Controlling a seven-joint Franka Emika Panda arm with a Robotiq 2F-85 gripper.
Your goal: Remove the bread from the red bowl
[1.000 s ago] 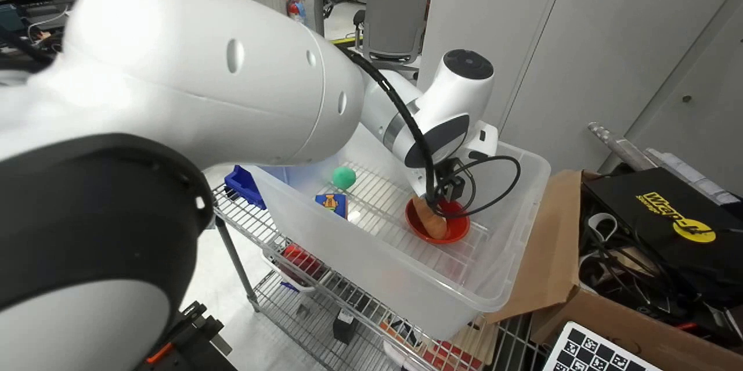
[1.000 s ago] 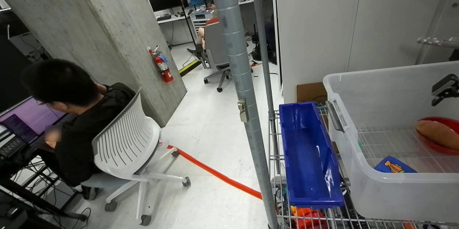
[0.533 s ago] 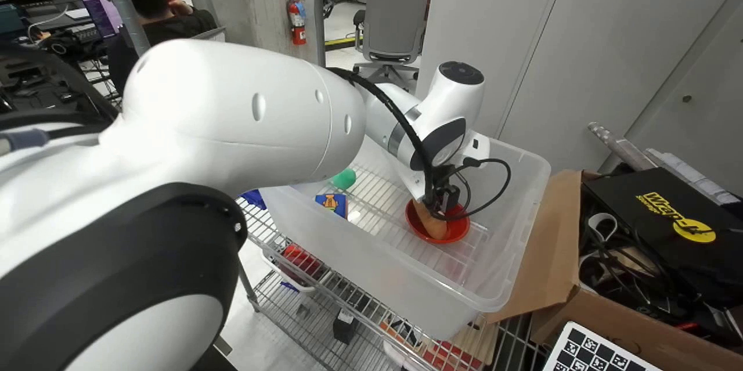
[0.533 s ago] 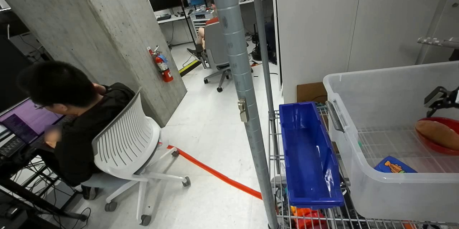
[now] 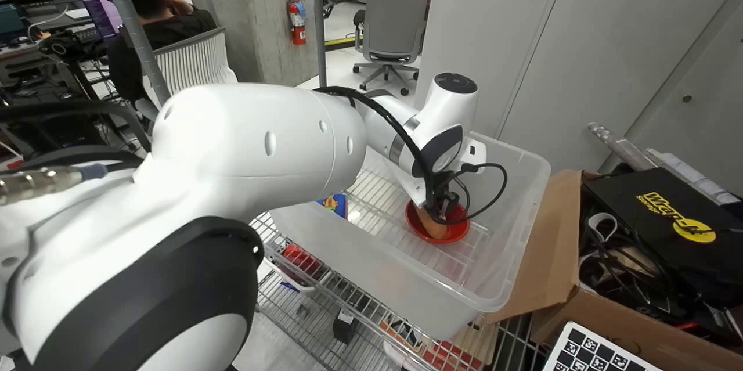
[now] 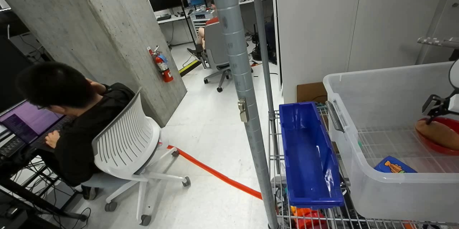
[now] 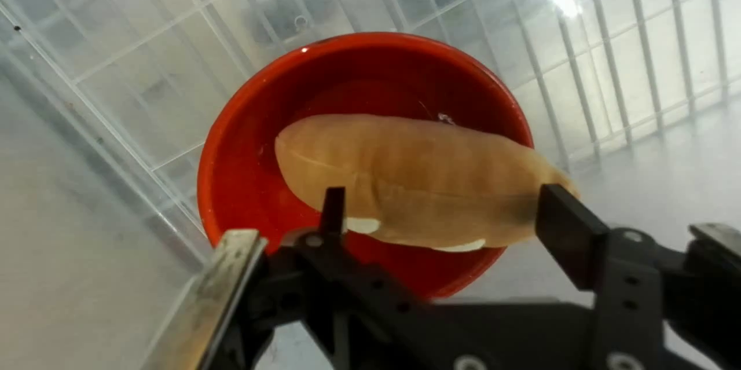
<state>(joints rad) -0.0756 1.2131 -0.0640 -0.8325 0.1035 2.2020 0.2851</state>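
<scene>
The bread [image 7: 417, 179] is a tan-brown elongated lump lying in the red bowl [image 7: 240, 185], one end over the rim. Both also show in both exterior views, the bread [image 5: 430, 226] [image 6: 437, 134] and the red bowl [image 5: 460, 233] [image 6: 452, 122]. My gripper [image 7: 443, 205] is open above the bread, its black fingers spread along the bread's length in the wrist view. In an exterior view the gripper [image 6: 427, 113] has its lower fingertip at the bread's upper left end; I cannot tell if they touch. Cables partly hide the gripper in an exterior view [image 5: 448, 204].
A translucent white bin [image 5: 377, 269] surrounds the bowl, with high walls [image 6: 401, 196]. A blue item with an orange figure [image 6: 394, 165] lies in it. A sliver of a green item [image 6: 359, 143] shows. A blue tray [image 6: 308, 157] and a cardboard box [image 5: 545, 243] stand beside the bin.
My gripper has come down towards the bread and moved further into an exterior view. The arm has lowered and covers the green item in an exterior view. The bread and bowl have not moved.
</scene>
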